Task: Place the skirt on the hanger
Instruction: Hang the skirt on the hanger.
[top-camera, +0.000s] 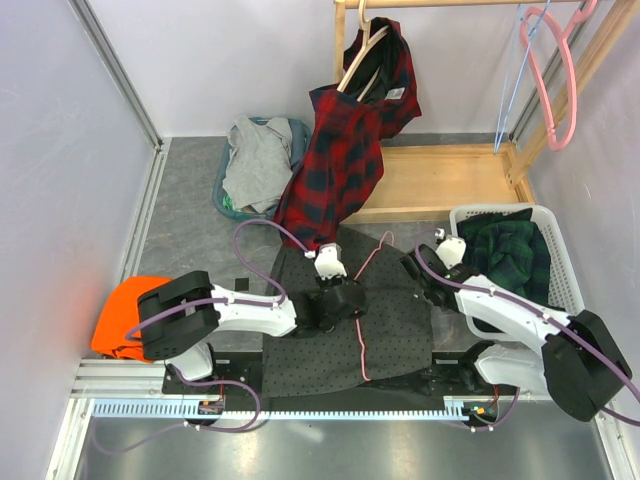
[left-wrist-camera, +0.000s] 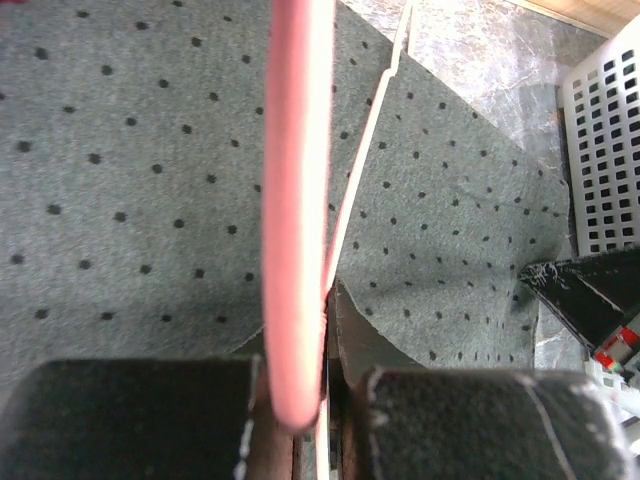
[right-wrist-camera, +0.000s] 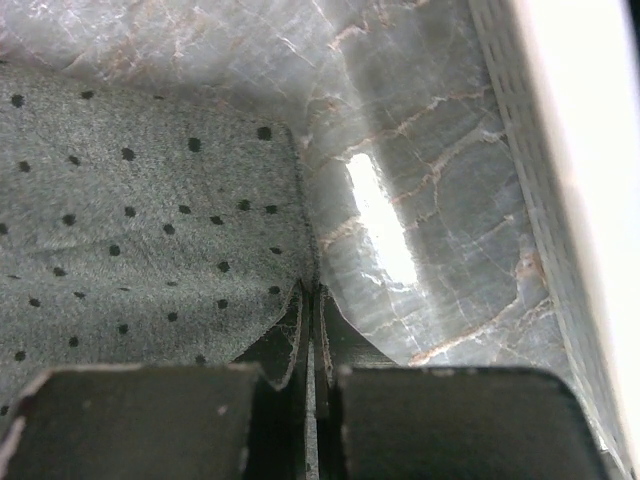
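A: Where's yr skirt?
B: Flat on table, hanger lying across it.
A: And grip?
B: Yr L gripper pinches hanger; R gripper is clamped on skirt's right edge.

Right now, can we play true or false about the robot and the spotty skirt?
1. The left gripper is shut on the pink hanger. True.
2. The skirt hangs from the wooden rack. False: it lies spread on the table.
3. The right gripper pinches the skirt's edge. True.
4. The white basket has nothing in it. False: a green checked cloth lies inside.
5. The red checked shirt lies flat on the table. False: it hangs on a hanger from the rack.
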